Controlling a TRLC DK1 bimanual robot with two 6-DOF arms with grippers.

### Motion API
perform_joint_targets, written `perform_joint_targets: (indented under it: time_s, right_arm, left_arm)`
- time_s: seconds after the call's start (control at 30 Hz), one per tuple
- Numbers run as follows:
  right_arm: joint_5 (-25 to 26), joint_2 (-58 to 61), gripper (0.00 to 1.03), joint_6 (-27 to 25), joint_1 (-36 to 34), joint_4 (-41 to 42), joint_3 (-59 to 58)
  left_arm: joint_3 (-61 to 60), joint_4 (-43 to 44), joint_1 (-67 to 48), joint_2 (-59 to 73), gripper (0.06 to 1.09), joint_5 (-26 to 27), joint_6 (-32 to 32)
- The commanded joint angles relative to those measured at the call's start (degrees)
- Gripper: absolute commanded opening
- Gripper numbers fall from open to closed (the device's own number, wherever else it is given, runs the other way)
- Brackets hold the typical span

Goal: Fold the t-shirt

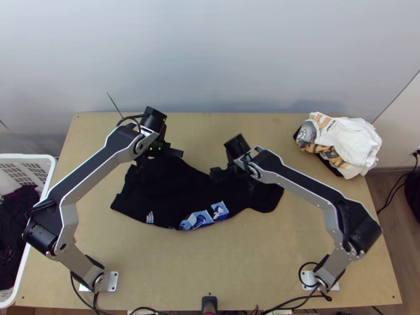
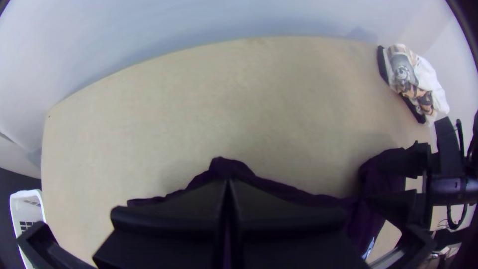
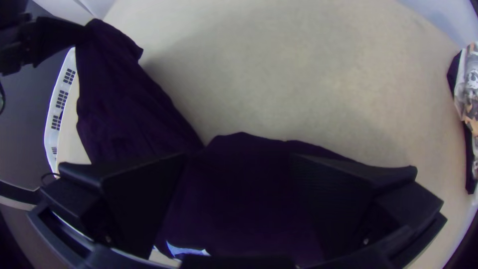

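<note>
At the near side of the light wooden table [image 1: 210,262], the two arms' bases stand apart, cables running beside them. Past a bare stretch of wood, the black t-shirt [image 1: 176,197] lies across the middle, loosely bunched and wrinkled, white lettering and blue-and-white printed patches [image 1: 203,216] along its near edge. To the left, beside the table, a white basket [image 1: 50,176] holds dark clothes [image 1: 17,226]. Over the shirt's right part is the right gripper [image 1: 232,177], its fingers spread wide with dark cloth showing between them; whether they touch it, I cannot tell. At the shirt's far left part, the left gripper [image 1: 161,154] has its fingers pressed together, pinching a bit of the cloth, which rises to them in the right wrist view. Farther off, by the far right corner, sits a rumpled white cloth [image 1: 357,139] with orange and grey print, something dark [image 1: 331,166] under it. A pale wall [image 1: 220,58] stands behind.
</note>
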Motion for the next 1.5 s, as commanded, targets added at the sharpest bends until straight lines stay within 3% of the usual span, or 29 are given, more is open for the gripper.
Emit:
perform_joint_targets:
  time_s: [0.0, 0.17, 0.27, 0.37, 0.57, 0.93, 1.1, 1.47]
  right_arm:
    - [-0.32, 4.01, 0.81, -0.36, -0.34, 0.36, -0.43]
    - [0.47, 3.92, 0.42, -2.64, -1.22, 2.91, -1.39]
    - [3.29, 3.83, 0.02, -4.93, -1.13, 2.73, -0.43]
    - [7.51, 3.04, 0.03, -6.16, -1.22, 0.80, -0.34]
    - [8.47, -2.76, 0.03, -6.07, -5.09, -0.78, 1.94]
    - [9.35, -8.21, 0.03, -7.57, -15.46, -12.39, 25.32]
    - [11.20, -11.02, 0.03, -8.71, -16.60, -15.11, 31.21]
    - [19.90, -22.45, 0.03, -15.65, -15.72, -14.49, 31.65]
  left_arm:
    - [-0.13, -0.19, -0.15, -0.49, 0.10, 0.07, -0.34]
    - [-0.13, -0.45, -0.06, -1.20, 0.10, 0.07, -0.34]
    - [-0.21, -0.80, 0.03, -1.90, 0.10, -0.02, -0.69]
    - [-0.21, -1.07, 0.38, -3.13, 0.10, 0.07, -1.13]
    - [0.22, -1.16, 2.93, -5.94, 0.10, -0.02, -1.92]
    - [16.22, -1.33, 15.24, -6.73, 0.09, -0.37, -4.47]
    - [22.72, -1.33, 18.49, -7.79, 0.09, -0.46, -4.82]
    - [31.87, -1.24, 20.07, -15.61, 0.09, -2.48, -4.91]
